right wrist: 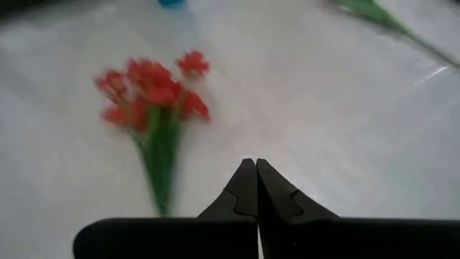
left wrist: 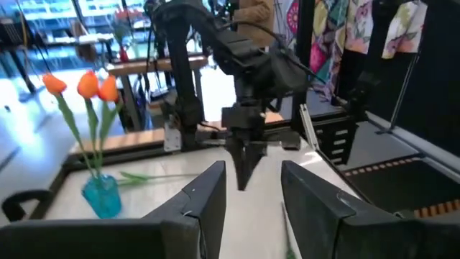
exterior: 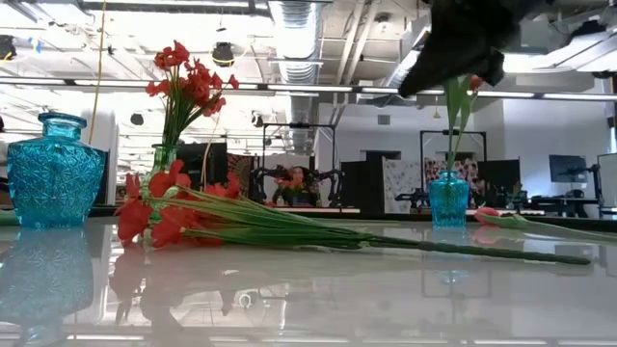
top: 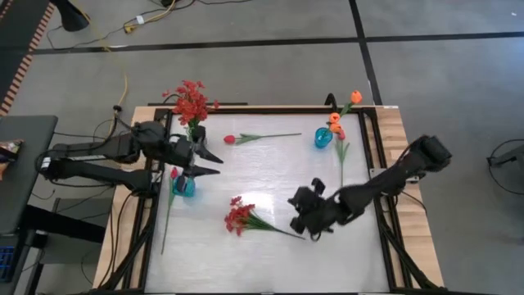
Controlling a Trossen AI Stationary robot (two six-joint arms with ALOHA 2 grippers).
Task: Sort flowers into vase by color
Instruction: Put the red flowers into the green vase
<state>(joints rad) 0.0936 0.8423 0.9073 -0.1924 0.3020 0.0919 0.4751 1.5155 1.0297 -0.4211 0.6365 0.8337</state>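
A bushy red spray (top: 239, 217) (right wrist: 154, 93) lies flat on the white table, its stem pointing at my right gripper (top: 300, 216) (right wrist: 256, 170). That gripper is shut and hovers just off the stem's end. My left gripper (top: 219, 163) (left wrist: 251, 191) is open and held level over the table's left side, above a blue vase (top: 185, 186) (exterior: 54, 173). Another red spray (top: 191, 102) (exterior: 183, 82) stands in a clear green vase. Orange tulips (top: 336, 123) (left wrist: 83, 85) stand in a second blue vase (top: 322, 138) (left wrist: 100, 196). A red-pink tulip (top: 237, 138) lies on the far part of the table.
A pink tulip bud (top: 173, 174) shows beside the left blue vase, its stem running toward the near edge. It lies on the table, not in the vase. The table has a raised dark rim (top: 270, 107). Free white surface lies in the middle and along the near side.
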